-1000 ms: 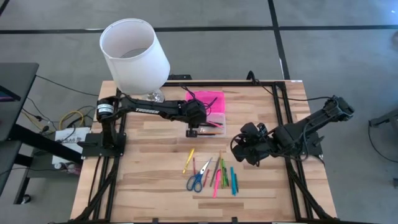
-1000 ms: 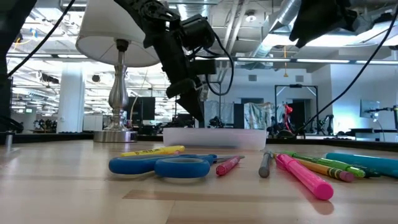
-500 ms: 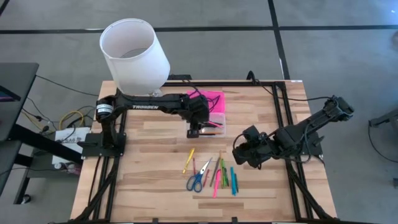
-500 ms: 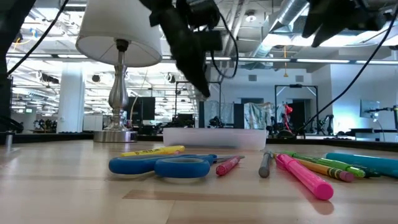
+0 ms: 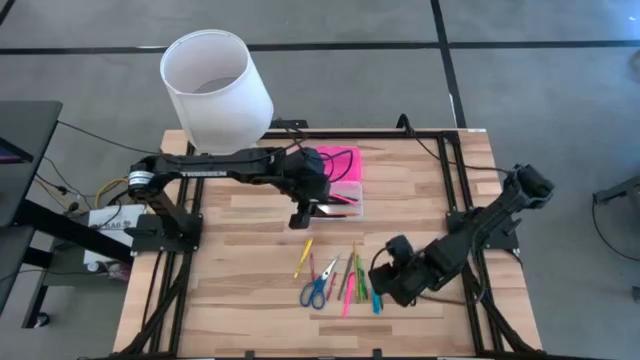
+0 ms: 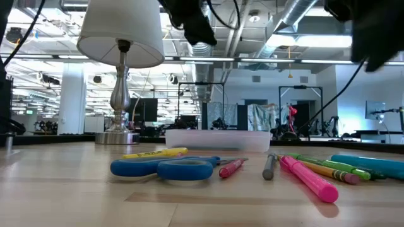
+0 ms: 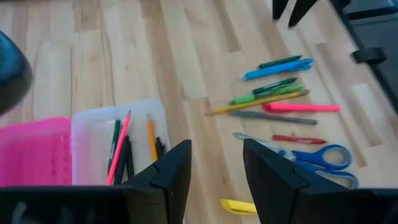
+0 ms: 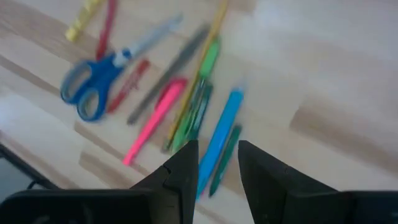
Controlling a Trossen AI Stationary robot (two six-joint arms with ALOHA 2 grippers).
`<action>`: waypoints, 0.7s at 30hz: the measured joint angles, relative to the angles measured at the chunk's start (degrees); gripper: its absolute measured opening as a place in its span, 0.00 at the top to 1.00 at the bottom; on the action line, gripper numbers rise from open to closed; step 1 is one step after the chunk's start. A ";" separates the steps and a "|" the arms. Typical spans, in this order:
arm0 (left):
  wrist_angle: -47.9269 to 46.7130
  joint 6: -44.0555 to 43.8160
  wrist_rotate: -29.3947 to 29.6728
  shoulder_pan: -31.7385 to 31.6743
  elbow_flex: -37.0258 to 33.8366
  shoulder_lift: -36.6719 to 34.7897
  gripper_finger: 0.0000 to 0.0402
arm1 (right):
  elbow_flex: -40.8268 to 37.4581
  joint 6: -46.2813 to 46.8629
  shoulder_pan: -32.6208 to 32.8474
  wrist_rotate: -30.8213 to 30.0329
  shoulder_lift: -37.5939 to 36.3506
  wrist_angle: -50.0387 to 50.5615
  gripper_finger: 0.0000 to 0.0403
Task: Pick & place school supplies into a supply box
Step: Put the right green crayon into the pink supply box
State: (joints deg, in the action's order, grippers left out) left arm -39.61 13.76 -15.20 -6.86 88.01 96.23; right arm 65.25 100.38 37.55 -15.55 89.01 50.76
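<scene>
Toward the near edge of the wooden table (image 5: 250, 290) lie the loose school supplies (image 5: 340, 280): blue-handled scissors (image 5: 314, 291), a yellow marker (image 5: 302, 258) just beside them, a pink marker (image 6: 308, 180), a grey pen (image 6: 269, 167), several green pens and a blue pen (image 8: 219, 142), all close together and roughly parallel. The right gripper (image 5: 385, 283) hangs over the blue and green pens at the right end of this group; its fingers (image 8: 185, 168) stand apart with nothing between them, and the wrist view looks straight down past them onto the pens.

Farther back, near the middle of the table, sits the supply box (image 5: 340, 188), its clear base facing the loose supplies and its pink lid (image 5: 335, 163) folded open on the far side. Inside the base are a few pencils, one pink, one orange and some dark ones, though how many is hard to tell. The left gripper (image 5: 300, 215) hovers just off the box's near left corner, above the bare wood; its fingers (image 7: 176, 171) are parted and hold nothing.

Beyond the box, at the table's far left corner, stands a lamp with a white shade (image 5: 215, 85) on a metal stem (image 6: 120, 101).
</scene>
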 joint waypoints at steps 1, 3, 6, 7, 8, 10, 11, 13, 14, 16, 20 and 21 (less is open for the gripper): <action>-0.02 0.00 -0.02 0.25 -0.02 -0.60 0.66 | 0.02 0.95 0.31 1.08 1.02 -0.80 0.73; -0.08 0.00 0.00 0.59 -0.02 -1.66 0.66 | 0.00 2.71 0.94 3.03 2.89 -1.73 0.73; -0.55 -0.12 0.02 0.93 -0.02 -3.00 0.66 | -0.02 4.75 1.77 4.58 5.43 -4.67 0.73; -0.55 -0.30 0.02 0.93 -0.02 -3.39 0.66 | -0.02 5.23 2.06 4.94 6.10 -5.68 0.73; -0.81 -0.58 0.02 0.95 -0.02 -3.83 0.66 | 0.04 5.83 2.25 5.32 6.79 -7.11 0.73; -1.11 -0.89 0.02 0.95 -0.04 -4.52 0.66 | 0.03 6.62 2.55 5.94 8.25 -8.09 0.73; -1.19 -0.90 0.04 0.95 -0.04 -4.86 0.66 | -0.02 6.78 2.59 6.34 8.89 -8.54 0.73; -1.74 -1.01 0.06 0.95 -0.04 -5.39 0.66 | 0.02 6.79 2.51 7.00 9.97 -9.92 0.73; -1.66 -1.05 0.06 0.95 -0.04 -5.59 0.66 | 0.02 6.79 2.50 7.14 10.52 -9.97 0.73; -1.94 -1.12 0.11 0.95 -0.04 -5.88 0.66 | 0.02 6.81 2.50 7.30 11.76 -10.59 0.73; -2.08 -1.90 0.17 0.95 -0.04 -6.08 0.66 | 0.01 6.84 2.48 8.26 14.08 -11.24 0.73; -2.18 -2.17 0.16 0.95 -0.04 -6.06 0.66 | 0.02 6.99 2.48 8.40 14.62 -11.41 0.73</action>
State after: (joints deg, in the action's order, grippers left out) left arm -41.80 11.59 -15.04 -5.91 87.96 90.17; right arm 65.28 107.37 40.03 -7.15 103.64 39.36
